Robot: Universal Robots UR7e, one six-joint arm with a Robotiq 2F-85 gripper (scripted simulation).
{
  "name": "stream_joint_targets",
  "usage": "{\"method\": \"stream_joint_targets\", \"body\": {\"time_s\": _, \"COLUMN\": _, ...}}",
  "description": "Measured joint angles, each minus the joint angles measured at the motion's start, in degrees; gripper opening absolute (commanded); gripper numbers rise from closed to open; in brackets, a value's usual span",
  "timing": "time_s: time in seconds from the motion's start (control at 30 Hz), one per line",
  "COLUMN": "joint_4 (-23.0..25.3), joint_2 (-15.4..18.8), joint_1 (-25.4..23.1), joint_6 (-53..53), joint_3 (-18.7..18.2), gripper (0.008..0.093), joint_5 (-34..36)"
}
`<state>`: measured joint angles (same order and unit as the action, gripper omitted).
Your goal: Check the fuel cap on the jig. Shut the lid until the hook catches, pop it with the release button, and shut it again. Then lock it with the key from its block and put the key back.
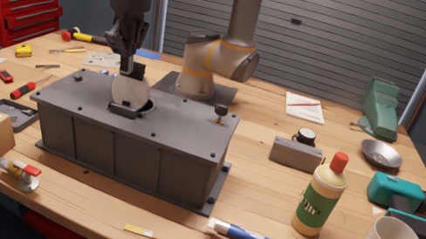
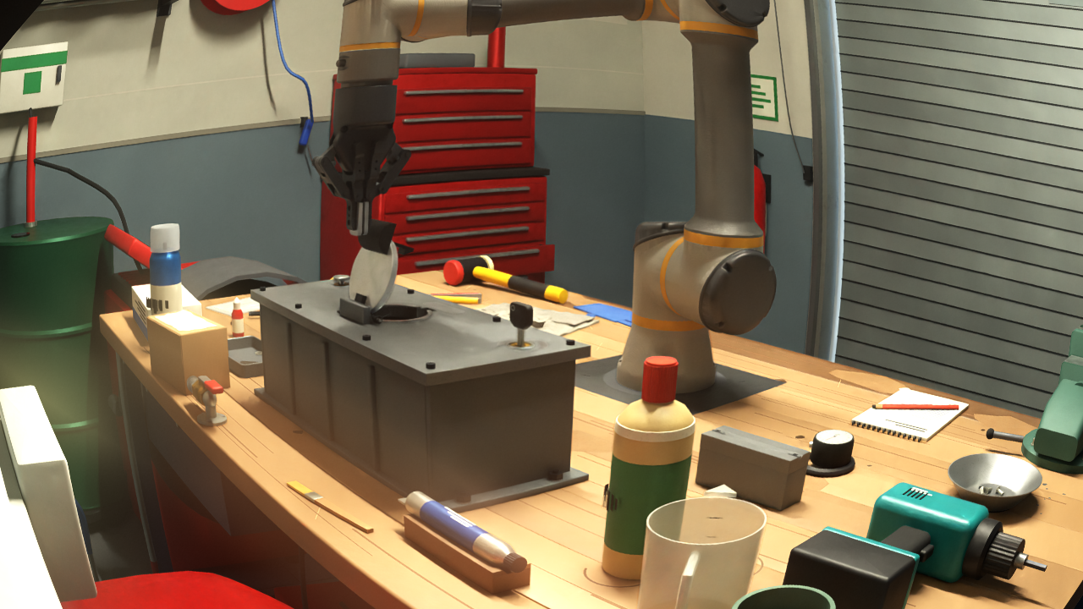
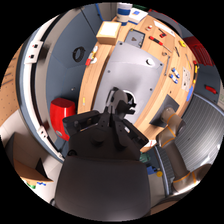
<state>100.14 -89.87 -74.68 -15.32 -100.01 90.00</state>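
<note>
The round filler opening [image 1: 147,104] in the jig's top plate is partly hidden behind the raised lid [image 1: 129,90], a grey disc that stands nearly upright on its hinge [image 1: 123,110]. The jig [image 2: 409,371] is a dark grey box on the workbench. The key [image 1: 221,111] stands upright in its slot near the jig's right end, dark head up. A small round button [image 1: 77,77] sits at the jig's far left corner. My gripper [image 1: 127,69] hangs straight down just above the lid's top edge, next to its dark tab. It is closed and empty.
A grey tray [image 1: 15,114] lies left of the jig, beside a cardboard box [image 2: 188,350]. A glue bottle [image 2: 646,470], a white mug [image 2: 700,549] and a grey block [image 2: 750,457] stand to the right. Hammer [image 2: 504,281] and papers lie behind. The arm's base [image 2: 681,318] rises behind the jig.
</note>
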Motion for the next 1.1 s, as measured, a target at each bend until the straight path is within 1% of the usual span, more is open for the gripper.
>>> {"method": "stream_joint_targets", "body": {"time_s": 1.1, "joint_4": 0.53, "joint_2": -2.65, "joint_1": 0.63, "joint_6": -0.63, "joint_3": -3.16, "gripper": 0.008, "joint_5": 0.0}}
